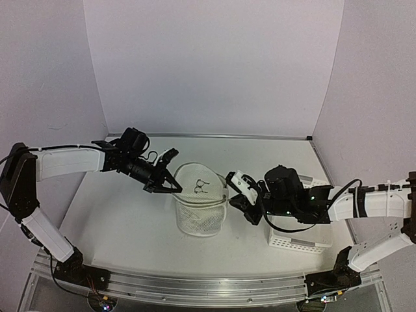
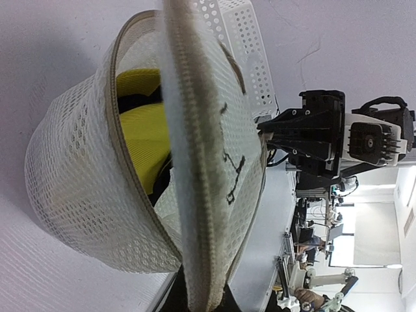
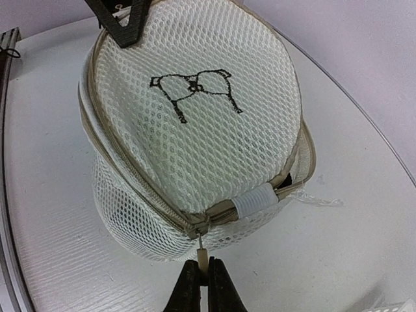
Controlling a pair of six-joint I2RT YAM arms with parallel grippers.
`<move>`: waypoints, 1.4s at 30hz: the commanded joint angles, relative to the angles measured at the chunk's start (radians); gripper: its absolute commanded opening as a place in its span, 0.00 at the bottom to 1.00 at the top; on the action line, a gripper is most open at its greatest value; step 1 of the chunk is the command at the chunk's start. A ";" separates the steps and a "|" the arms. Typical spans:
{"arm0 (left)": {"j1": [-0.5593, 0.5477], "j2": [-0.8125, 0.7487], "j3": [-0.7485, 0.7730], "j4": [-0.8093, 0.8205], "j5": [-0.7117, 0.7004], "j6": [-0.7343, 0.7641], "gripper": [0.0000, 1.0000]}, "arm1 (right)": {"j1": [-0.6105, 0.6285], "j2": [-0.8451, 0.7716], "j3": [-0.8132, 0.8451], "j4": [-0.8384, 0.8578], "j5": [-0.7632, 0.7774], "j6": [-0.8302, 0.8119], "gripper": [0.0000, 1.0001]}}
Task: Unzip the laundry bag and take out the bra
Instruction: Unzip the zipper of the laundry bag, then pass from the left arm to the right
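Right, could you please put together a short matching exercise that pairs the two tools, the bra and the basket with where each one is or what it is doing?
Column one:
1. left tool
2. right tool
3. bra
4. basket

Column two:
A. yellow, inside the laundry bag
B. white, beside the right arm
C. shut on the zipper pull
D. shut on the laundry bag's rim

Pairs: 1-D; 2-C; 3-A; 4-B
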 commanded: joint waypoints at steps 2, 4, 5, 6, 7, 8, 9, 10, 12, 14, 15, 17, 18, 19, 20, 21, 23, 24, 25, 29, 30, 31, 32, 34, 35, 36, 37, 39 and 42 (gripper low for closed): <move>0.009 -0.049 0.030 -0.112 -0.069 0.002 0.00 | -0.044 -0.012 0.048 -0.088 -0.005 0.061 0.20; 0.009 -0.060 0.030 -0.113 -0.108 -0.014 0.00 | -0.044 -0.026 0.044 -0.118 -0.020 0.070 0.29; 0.009 -0.067 0.029 -0.112 -0.128 -0.023 0.00 | -0.043 -0.039 0.042 -0.124 -0.024 0.072 0.33; 0.009 -0.073 0.029 -0.112 -0.149 -0.031 0.00 | -0.044 -0.050 0.042 -0.134 -0.030 0.072 0.37; 0.009 -0.080 0.027 -0.110 -0.169 -0.041 0.00 | -0.043 -0.061 0.043 -0.144 -0.033 0.072 0.40; 0.009 -0.088 0.028 -0.110 -0.189 -0.051 0.00 | -0.043 -0.071 0.048 -0.157 -0.034 0.073 0.43; 0.009 -0.094 0.028 -0.110 -0.206 -0.056 0.00 | -0.043 -0.082 0.054 -0.172 -0.034 0.073 0.47; 0.009 -0.103 0.028 -0.110 -0.215 -0.056 0.00 | -0.045 -0.093 0.063 -0.186 -0.035 0.073 0.49; 0.007 -0.120 0.030 -0.109 -0.229 -0.051 0.00 | -0.045 -0.115 0.084 -0.210 -0.034 0.073 0.53; 0.007 -0.132 0.035 -0.109 -0.222 -0.037 0.00 | -0.045 -0.133 0.113 -0.229 -0.054 0.072 0.57; 0.007 -0.136 0.037 -0.108 -0.214 -0.030 0.00 | -0.045 -0.140 0.129 -0.236 -0.069 0.070 0.57; 0.007 -0.144 0.043 -0.109 -0.194 -0.012 0.00 | -0.045 -0.152 0.161 -0.249 -0.082 0.068 0.58; 0.006 -0.147 0.046 -0.109 -0.187 -0.002 0.00 | -0.044 -0.156 0.176 -0.253 -0.084 0.070 0.59; 0.006 -0.149 0.047 -0.109 -0.178 0.009 0.00 | -0.044 -0.160 0.191 -0.258 -0.085 0.073 0.60; 0.005 -0.155 0.049 -0.112 -0.168 0.021 0.00 | -0.045 -0.161 0.208 -0.266 -0.085 0.075 0.61; 0.004 -0.158 0.054 -0.117 -0.161 0.035 0.00 | -0.045 -0.158 0.227 -0.277 -0.084 0.079 0.62; -0.004 -0.158 0.067 -0.140 -0.159 0.065 0.01 | -0.046 -0.140 0.286 -0.307 -0.074 0.083 0.65; -0.007 -0.158 0.073 -0.154 -0.163 0.082 0.01 | -0.049 -0.124 0.319 -0.330 -0.084 0.079 0.66; -0.012 -0.157 0.078 -0.163 -0.167 0.096 0.01 | -0.055 -0.100 0.351 -0.355 -0.103 0.074 0.66; -0.027 -0.165 0.081 -0.180 -0.175 0.146 0.01 | -0.095 -0.002 0.479 -0.442 -0.221 0.068 0.67; -0.030 -0.170 0.080 -0.182 -0.175 0.159 0.01 | -0.109 0.027 0.501 -0.450 -0.253 0.072 0.68; -0.032 -0.177 0.076 -0.182 -0.175 0.171 0.01 | -0.120 0.046 0.524 -0.457 -0.290 0.075 0.68; -0.035 -0.185 0.073 -0.182 -0.179 0.182 0.01 | -0.132 0.067 0.545 -0.464 -0.329 0.076 0.69; -0.037 -0.201 0.062 -0.184 -0.184 0.206 0.01 | -0.149 0.111 0.587 -0.481 -0.393 0.083 0.70; -0.037 -0.209 0.058 -0.184 -0.184 0.219 0.00 | -0.160 0.136 0.607 -0.487 -0.431 0.090 0.71; -0.037 -0.217 0.053 -0.184 -0.183 0.231 0.00 | -0.170 0.162 0.629 -0.494 -0.473 0.098 0.72; -0.038 -0.224 0.050 -0.184 -0.182 0.243 0.00 | -0.180 0.189 0.651 -0.498 -0.513 0.108 0.72; -0.039 -0.237 0.045 -0.184 -0.176 0.266 0.00 | -0.196 0.243 0.696 -0.502 -0.582 0.128 0.73; -0.040 -0.256 0.042 -0.183 -0.156 0.298 0.00 | -0.208 0.326 0.756 -0.502 -0.667 0.156 0.74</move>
